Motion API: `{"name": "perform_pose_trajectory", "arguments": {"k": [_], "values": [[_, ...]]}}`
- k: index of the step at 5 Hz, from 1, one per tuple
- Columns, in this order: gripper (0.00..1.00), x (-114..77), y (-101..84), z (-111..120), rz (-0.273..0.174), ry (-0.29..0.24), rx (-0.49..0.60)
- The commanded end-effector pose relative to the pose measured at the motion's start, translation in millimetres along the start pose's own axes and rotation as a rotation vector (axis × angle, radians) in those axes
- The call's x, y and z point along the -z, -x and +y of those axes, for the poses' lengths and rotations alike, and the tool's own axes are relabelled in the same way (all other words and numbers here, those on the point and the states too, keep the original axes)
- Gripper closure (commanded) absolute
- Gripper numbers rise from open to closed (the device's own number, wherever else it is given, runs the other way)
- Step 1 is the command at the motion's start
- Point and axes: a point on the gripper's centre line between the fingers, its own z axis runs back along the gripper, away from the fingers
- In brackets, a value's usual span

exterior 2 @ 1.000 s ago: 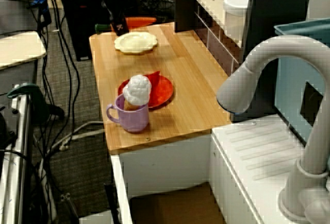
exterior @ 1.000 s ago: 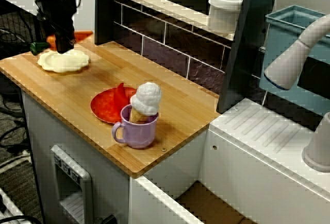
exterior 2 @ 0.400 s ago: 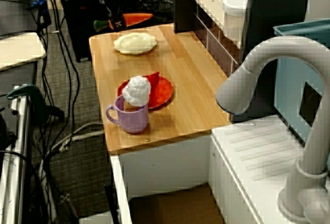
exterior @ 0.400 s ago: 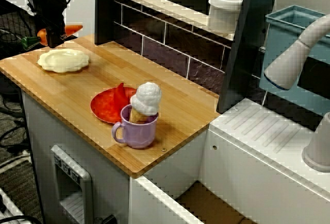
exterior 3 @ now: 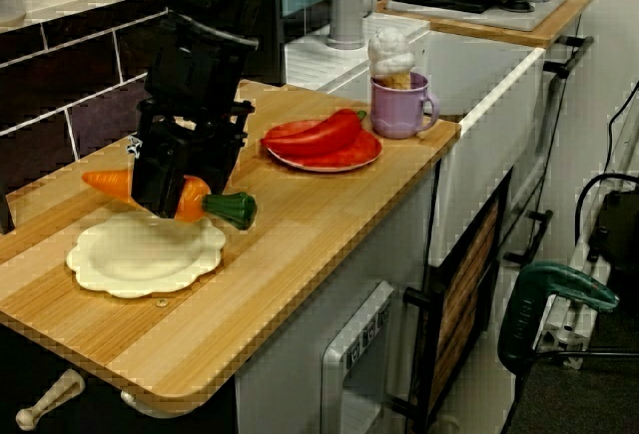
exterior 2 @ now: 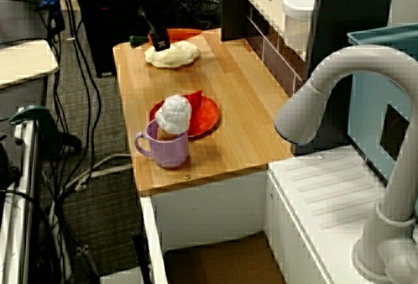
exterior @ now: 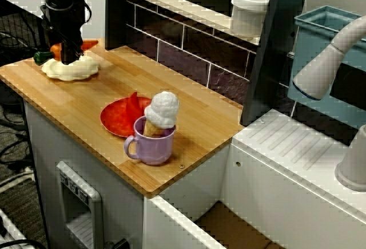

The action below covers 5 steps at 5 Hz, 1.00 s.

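Beneath the pincer (exterior 3: 176, 191), a long wooden desk (exterior 3: 300, 224). Hangs low over one end of it, black, pressed onto a toy held crosswise. Just under and in front of the pincer, a cream plate (exterior 3: 145, 254), flat on the wood. Well off from the pincer, a red plate (exterior 3: 329, 162) bearing a red pepper (exterior 3: 321, 135). Beyond that, farther from the pincer, a purple mug (exterior 3: 399, 115) with an ice-cream cone. Clamped in the pincer, a carrot (exterior 3: 196, 200), green top jutting out sideways above the cream plate's rim.
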Motion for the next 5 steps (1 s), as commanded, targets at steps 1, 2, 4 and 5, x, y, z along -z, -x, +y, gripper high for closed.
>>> {"name": "perform_pose_trajectory", "arguments": {"k": [1,2,4,5], "values": [[0.00,6.0,-8.7,4,0.029,-0.037,0.018],[0.00,7.3,-10.1,2,0.034,-0.025,0.030],[0.00,2.0,-15.4,0,0.040,0.020,0.018],[0.00,-14.2,-23.2,-8,0.010,0.095,0.057]]}}
